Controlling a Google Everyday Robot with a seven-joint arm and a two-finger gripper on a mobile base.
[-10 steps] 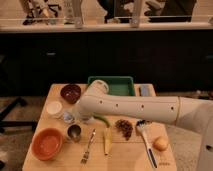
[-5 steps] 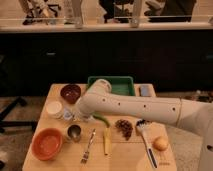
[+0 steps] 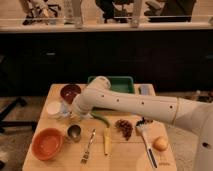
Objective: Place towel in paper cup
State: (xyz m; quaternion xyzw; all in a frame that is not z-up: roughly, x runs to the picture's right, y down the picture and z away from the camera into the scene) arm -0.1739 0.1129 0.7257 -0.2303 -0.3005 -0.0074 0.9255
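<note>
1. One arm [image 3: 135, 102] reaches left across your counter [image 3: 125, 155]; its end effector [image 3: 70, 112] sits beside the paper cup [image 3: 53, 108], probably for the drop.
2. You cannot tell its grip, nor see the towel.

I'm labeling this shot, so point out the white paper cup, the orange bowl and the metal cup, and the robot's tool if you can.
paper cup [image 3: 53, 108], camera view, its white rim.
orange bowl [image 3: 46, 144], camera view, inside.
metal cup [image 3: 74, 132], camera view, its mouth.
tool [image 3: 70, 111], camera view, beside the paper cup, largely hidden by the arm.
</note>
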